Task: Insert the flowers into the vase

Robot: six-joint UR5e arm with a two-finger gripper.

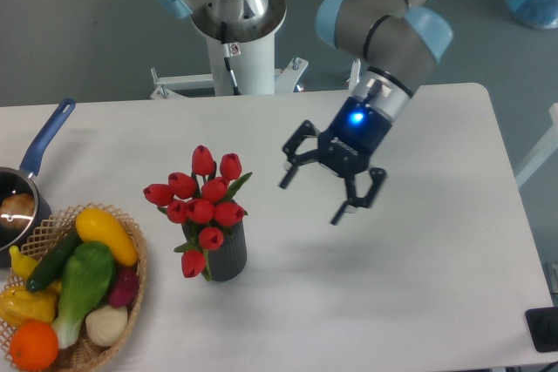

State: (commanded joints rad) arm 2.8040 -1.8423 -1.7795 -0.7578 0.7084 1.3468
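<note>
The flowers [202, 195], a bunch of red tulip buds with green leaves, stand with their stems inside the vase [227, 255], a dark grey ribbed cylinder upright on the white table [392, 302]. One bud droops over the vase's left side. My gripper [312, 199] hangs above the table to the right of the flowers, apart from them. Its two dark fingers are spread wide and hold nothing.
A wicker basket [131, 280] of produce sits at the front left corner. A blue-handled saucepan [26, 189] stands at the left edge behind it. The robot's white base [240, 50] is at the back edge of the table.
</note>
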